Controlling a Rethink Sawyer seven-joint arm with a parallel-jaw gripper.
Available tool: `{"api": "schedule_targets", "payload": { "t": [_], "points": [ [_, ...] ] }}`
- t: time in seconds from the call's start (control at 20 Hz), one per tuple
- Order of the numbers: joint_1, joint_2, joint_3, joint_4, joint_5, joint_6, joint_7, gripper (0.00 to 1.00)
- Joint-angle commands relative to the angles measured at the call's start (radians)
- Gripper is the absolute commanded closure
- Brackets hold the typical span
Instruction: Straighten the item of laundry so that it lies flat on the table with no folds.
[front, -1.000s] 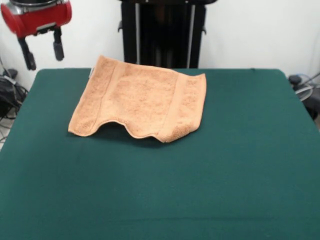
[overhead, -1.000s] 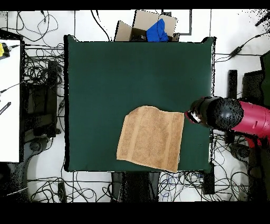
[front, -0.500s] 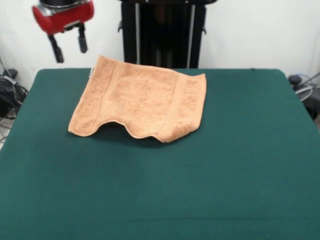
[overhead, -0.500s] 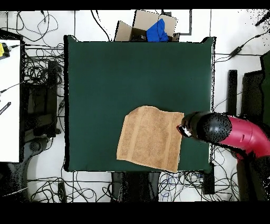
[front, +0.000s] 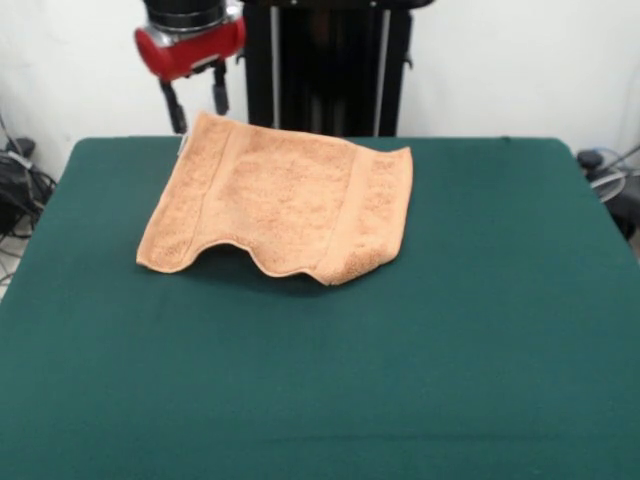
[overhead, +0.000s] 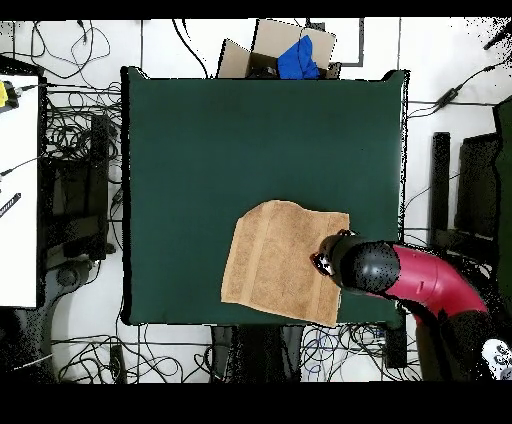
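Observation:
The orange-tan towel (front: 285, 198) lies on the dark green table (front: 330, 370) near its far edge, left of centre. Its front edge is wavy, with a raised fold in the middle and a thicker doubled part at the right front corner. A small white label shows at its far left edge. In the overhead view the towel (overhead: 275, 262) sits near the table's (overhead: 250, 140) bottom edge. My gripper (front: 198, 103) hangs open and empty high above the towel's left part. In the overhead view the red and black arm covers the gripper (overhead: 322, 263) over the towel's right side.
The black pedestal (front: 325, 65) stands behind the table's far edge. A cardboard box with blue cloth (overhead: 290, 55) sits beyond the table's top edge in the overhead view. Cables lie on the floor around the table. A white desk (overhead: 18, 190) stands at the left.
My gripper has moved from above the table's left side to above the towel's left part, and has come lower. The towel has not moved.

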Motion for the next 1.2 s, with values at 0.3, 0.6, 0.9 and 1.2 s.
{"api": "schedule_targets", "payload": {
  "t": [0.3, 0.6, 0.9, 1.2],
  "points": [
    [0.079, 0.069, -0.091, 0.125, 0.064, -0.165, 0.358, 0.0],
    [0.091, 0.137, -0.114, 0.125, 0.056, -0.268, 0.362, 0.0],
    [0.086, 0.226, -0.123, 0.104, 0.042, -0.38, 0.351, 0.0],
    [0.094, 0.29, -0.134, 0.077, 0.043, -0.459, 0.339, 0.0]
  ]
}}
